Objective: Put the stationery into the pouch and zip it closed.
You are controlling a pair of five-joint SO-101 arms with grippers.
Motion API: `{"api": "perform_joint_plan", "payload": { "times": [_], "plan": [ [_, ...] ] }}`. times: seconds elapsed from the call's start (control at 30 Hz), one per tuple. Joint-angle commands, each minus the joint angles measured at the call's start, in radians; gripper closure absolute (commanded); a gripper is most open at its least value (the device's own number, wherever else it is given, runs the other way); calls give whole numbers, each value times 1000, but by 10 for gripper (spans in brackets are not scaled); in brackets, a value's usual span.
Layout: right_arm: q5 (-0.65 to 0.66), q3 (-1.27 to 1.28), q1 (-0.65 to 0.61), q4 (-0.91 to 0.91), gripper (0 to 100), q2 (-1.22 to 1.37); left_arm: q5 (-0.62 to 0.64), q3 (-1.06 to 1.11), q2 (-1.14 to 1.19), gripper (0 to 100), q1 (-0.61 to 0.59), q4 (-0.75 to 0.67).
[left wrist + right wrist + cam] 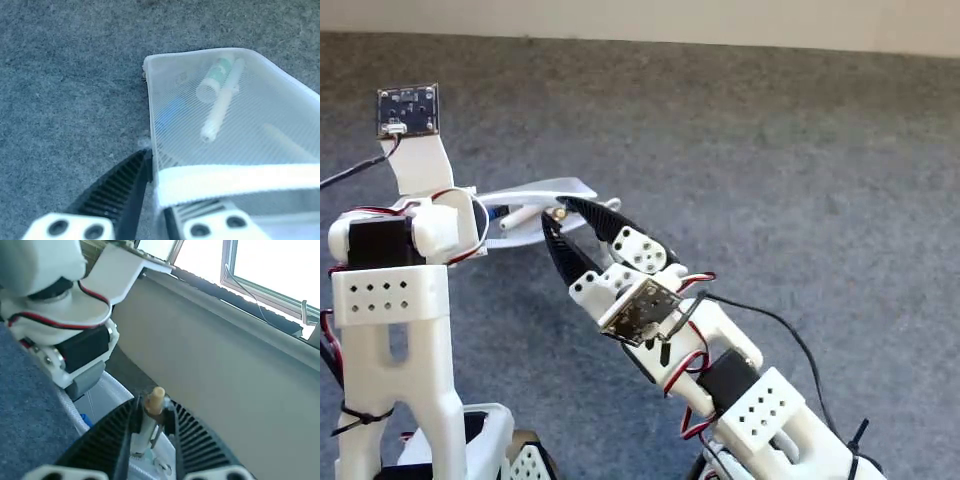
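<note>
A translucent white pouch [240,125] is lifted off the grey carpet, and my left gripper [155,172] is shut on its white zip band. Inside it lie a white pen [220,107], a green-and-white tube [214,80] and a blue item [171,111]. In the high view the pouch [545,190] sticks out beside the left arm's wrist. My right gripper [152,420] is shut on a thin pen with a tan tip [157,394], held at the pouch's mouth [112,390]. The tan tip [558,212] sits at the pouch's edge.
Grey carpet [770,140] covers the table around both arms. The left arm's white body [390,290] stands at the left; its wrist motor [75,347] is close to my right gripper. A pale wall [225,370] runs behind.
</note>
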Motion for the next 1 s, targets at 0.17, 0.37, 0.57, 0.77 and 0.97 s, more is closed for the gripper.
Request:
{"api": "perform_joint_plan", "payload": {
  "times": [0.17, 0.37, 0.57, 0.77, 0.97],
  "plan": [
    [-84, 28, -10, -16, 810, -1, 3, 19, 8, 995, 4, -12],
    [-106, 27, -10, -16, 810, -2, 2, 19, 8, 995, 4, -12],
    [-109, 27, -1, -12, 810, -4, 2, 19, 8, 995, 4, -12],
    [-330, -113, 113, 251, 810, -35, 2, 19, 8, 995, 4, -12],
    [-345, -225, 166, 478, 810, -143, 2, 18, 8, 995, 4, -12]
  ]
}}
